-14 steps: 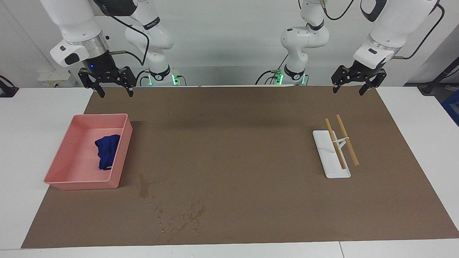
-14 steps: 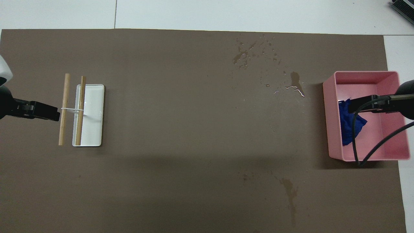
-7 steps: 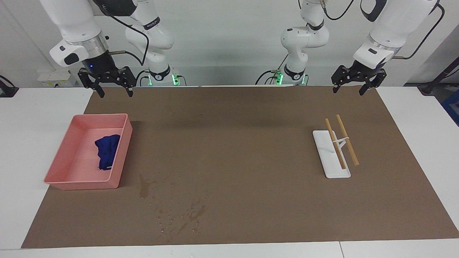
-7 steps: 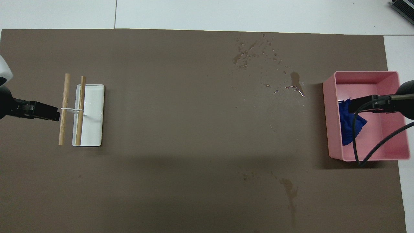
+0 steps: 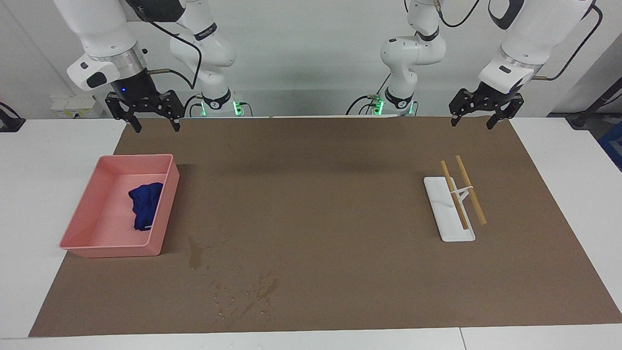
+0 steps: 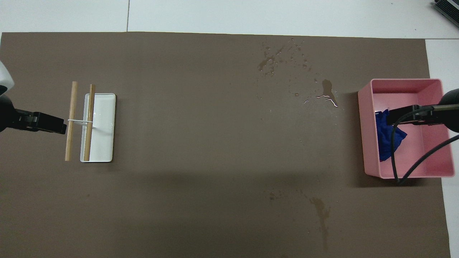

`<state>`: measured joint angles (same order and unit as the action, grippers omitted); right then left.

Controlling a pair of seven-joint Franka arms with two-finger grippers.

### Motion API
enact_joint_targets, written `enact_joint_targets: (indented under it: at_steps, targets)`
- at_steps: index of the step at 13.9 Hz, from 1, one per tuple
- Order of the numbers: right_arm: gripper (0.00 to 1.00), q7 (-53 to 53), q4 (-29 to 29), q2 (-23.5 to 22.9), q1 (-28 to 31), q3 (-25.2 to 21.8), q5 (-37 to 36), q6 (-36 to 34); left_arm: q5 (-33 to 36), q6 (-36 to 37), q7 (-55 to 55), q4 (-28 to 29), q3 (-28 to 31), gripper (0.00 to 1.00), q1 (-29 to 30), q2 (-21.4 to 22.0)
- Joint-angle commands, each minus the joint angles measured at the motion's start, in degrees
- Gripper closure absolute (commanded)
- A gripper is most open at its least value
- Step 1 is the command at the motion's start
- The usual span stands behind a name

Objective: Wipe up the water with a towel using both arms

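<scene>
Trouble, as I judge it, starts with the towel (image 5: 145, 206): it lies crumpled in the pink bin (image 5: 167, 210), toward the wall that faces the water, so if my right gripper (image 5: 153, 124) comes down carelessly a finger could catch that wall and shove or tip the bin. A pinch on 1 loose fold would let the cloth trail out half bunched, and a bunched towel would smear the wet patch, not soak it up. The drops are scattered wide, so a short pass would leave some of them.

Both my grippers hang up in the air with their jaws wide open and nothing in them. The right one is over the bin; the left gripper (image 5: 478, 120) waits over the mat well away from the bin, above the white rack (image 5: 444, 214) with its 2 wooden rods (image 5: 470, 189).

The water (image 5: 238, 287) sits on the mat just beside the bin's corner and farther from the robots than the bin: a dark streak close to the corner, then a looser spray of blotches and small shiny beads spreading away from the bin. A fainter stain (image 6: 321, 211) lies nearer the robots than the bin; I cannot tell if it is wet.
</scene>
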<state>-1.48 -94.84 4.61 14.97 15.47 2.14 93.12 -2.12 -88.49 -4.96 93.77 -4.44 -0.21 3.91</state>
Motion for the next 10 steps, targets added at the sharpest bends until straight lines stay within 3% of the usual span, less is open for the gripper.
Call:
enact_joint_targets:
  at_steps: [1, 10]
  targets:
    - [0.00, -0.72, -0.35, -0.39, 0.85, 0.44, -0.38, 1.27, -0.08, 0.60, -0.58, 0.36, -0.22, 0.00, 0.56, 0.66]
    - [0.00, -0.63, 0.18, -0.92, 0.76, 0.27, -0.38, 0.66, -0.08, 0.60, -0.66, 0.36, -0.22, 0.00, 0.56, 0.66]
